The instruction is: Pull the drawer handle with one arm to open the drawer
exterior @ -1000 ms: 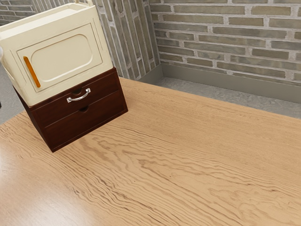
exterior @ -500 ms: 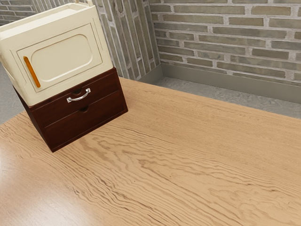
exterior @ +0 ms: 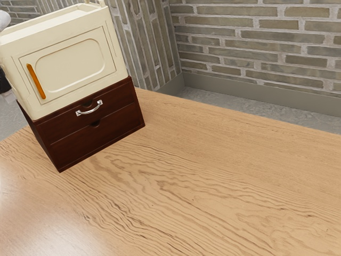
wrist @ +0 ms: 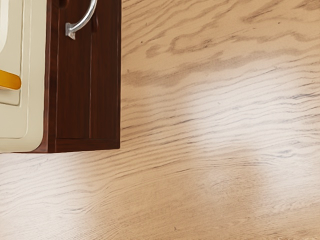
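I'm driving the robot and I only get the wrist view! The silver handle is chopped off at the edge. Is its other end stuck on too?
Observer: Yes. The exterior view shows both ends of the silver handle fixed to the upper drawer.

Operator: And the orange thing? I only see one end!

Observer: It's a long orange bar, slanting along the cream door near its edge at the exterior view's left.

Operator: What's beyond everything?

Observer: A brick wall, past the table.

Exterior slants down; wrist nearer, steeper.
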